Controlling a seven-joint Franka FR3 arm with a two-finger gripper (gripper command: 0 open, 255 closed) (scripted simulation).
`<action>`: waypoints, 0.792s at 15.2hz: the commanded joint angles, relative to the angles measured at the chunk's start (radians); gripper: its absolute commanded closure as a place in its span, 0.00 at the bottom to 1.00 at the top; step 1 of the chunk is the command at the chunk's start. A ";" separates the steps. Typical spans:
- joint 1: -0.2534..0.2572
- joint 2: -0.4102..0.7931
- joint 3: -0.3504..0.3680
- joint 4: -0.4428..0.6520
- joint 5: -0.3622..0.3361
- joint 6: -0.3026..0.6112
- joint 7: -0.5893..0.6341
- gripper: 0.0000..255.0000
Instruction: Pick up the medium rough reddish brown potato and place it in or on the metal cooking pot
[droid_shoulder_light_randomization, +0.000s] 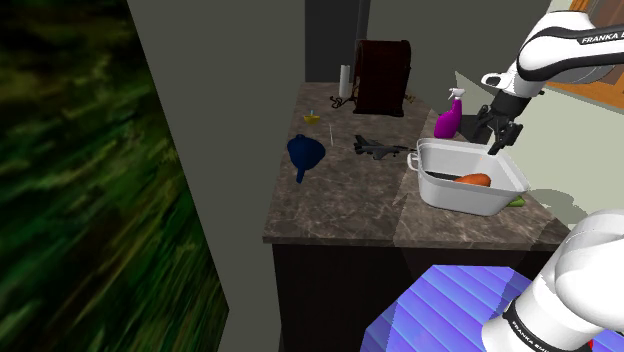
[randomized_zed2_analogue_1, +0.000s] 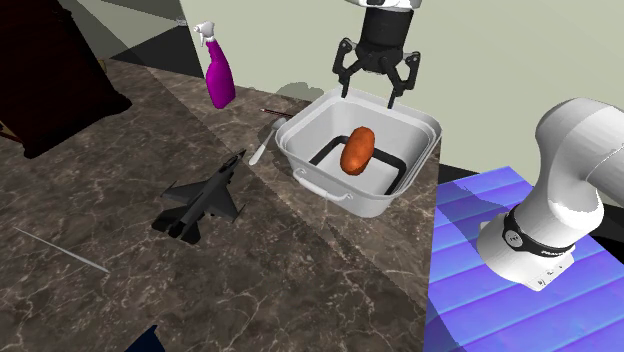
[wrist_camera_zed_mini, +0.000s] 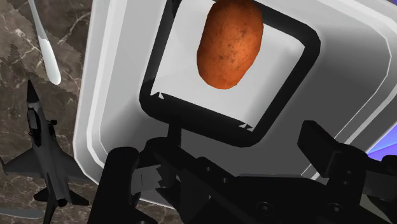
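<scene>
The reddish brown potato (randomized_zed2_analogue_1: 357, 149) (wrist_camera_zed_mini: 229, 44) (droid_shoulder_light_randomization: 474, 180) lies inside the white square pot (randomized_zed2_analogue_1: 311, 125) (droid_shoulder_light_randomization: 443, 195) (wrist_camera_zed_mini: 114, 95), on its floor within a dark square outline. My black gripper (randomized_zed2_analogue_1: 369, 94) (droid_shoulder_light_randomization: 497, 143) hangs open above the pot's far rim, its fingers (wrist_camera_zed_mini: 127, 175) spread apart with nothing between them. The potato rests free of them, a short way below and ahead of the fingertips.
On the marble counter (randomized_zed2_analogue_1: 120, 290), a dark toy jet (randomized_zed2_analogue_1: 203, 202) lies beside the pot, with a pale spoon (randomized_zed2_analogue_1: 262, 146) and a purple spray bottle (randomized_zed2_analogue_1: 219, 72) near it. A blue funnel (droid_shoulder_light_randomization: 305, 153) sits farther off. A blue striped surface (randomized_zed2_analogue_1: 480, 290) adjoins the counter.
</scene>
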 joint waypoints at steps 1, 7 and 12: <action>-0.001 -0.008 0.010 0.027 0.004 -0.035 0.000 0.00; -0.001 -0.021 0.036 0.110 0.017 -0.131 -0.002 0.00; -0.001 -0.021 0.036 0.110 0.017 -0.131 -0.002 0.00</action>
